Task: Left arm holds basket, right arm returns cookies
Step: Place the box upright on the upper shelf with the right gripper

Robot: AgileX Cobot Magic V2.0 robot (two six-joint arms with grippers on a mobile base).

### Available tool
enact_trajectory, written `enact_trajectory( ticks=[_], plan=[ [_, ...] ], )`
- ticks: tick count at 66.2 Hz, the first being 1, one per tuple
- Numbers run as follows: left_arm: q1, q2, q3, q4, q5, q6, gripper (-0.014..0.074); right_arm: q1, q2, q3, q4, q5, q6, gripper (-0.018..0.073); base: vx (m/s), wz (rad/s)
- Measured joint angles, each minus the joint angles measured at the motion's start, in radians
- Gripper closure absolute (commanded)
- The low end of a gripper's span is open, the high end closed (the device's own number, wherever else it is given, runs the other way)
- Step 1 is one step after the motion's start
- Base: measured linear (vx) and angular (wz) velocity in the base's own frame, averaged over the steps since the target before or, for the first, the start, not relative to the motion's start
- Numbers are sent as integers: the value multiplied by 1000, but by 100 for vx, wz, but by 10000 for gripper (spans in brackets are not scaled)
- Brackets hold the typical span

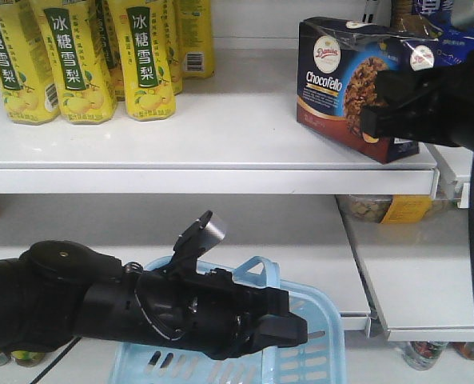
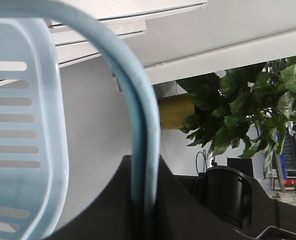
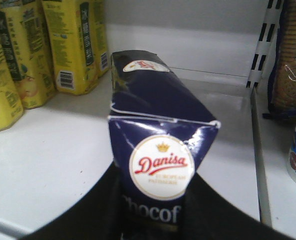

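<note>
The cookies (image 1: pixel 340 76), a dark navy "Chocofello" carton with a Danisa oval logo, stand slightly tilted on the upper white shelf (image 1: pixel 221 136), near its right end. My right gripper (image 1: pixel 378 110) is shut on the carton's near end. In the right wrist view the black fingers flank the cookies (image 3: pixel 157 100) on both sides at my right gripper (image 3: pixel 155 220). Low in the front view, the left arm reaches over the light blue basket (image 1: pixel 320 356). My left gripper (image 2: pixel 147 200) is shut on the basket handle (image 2: pixel 145 140), which runs up between the jaws.
Yellow pear-drink bottles (image 1: pixel 77 56) fill the upper shelf's left part. Biscuit packs (image 3: pixel 292 60) stand right of a shelf divider (image 3: pixel 255 150). A lower shelf (image 1: pixel 412 280) sits behind the basket. A leafy plant (image 2: pixel 247 100) shows in the left wrist view.
</note>
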Motion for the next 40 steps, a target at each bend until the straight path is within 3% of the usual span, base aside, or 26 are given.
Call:
enact_trajectory(
  ticks=[26, 40],
  plan=[
    [0, 0, 0, 0, 0, 0, 603, 0, 206, -108, -532, 105, 666, 407, 0, 0],
    [0, 0, 0, 0, 0, 0, 603, 1, 291, -118, -732, 176, 922, 403, 0, 0]
  ],
)
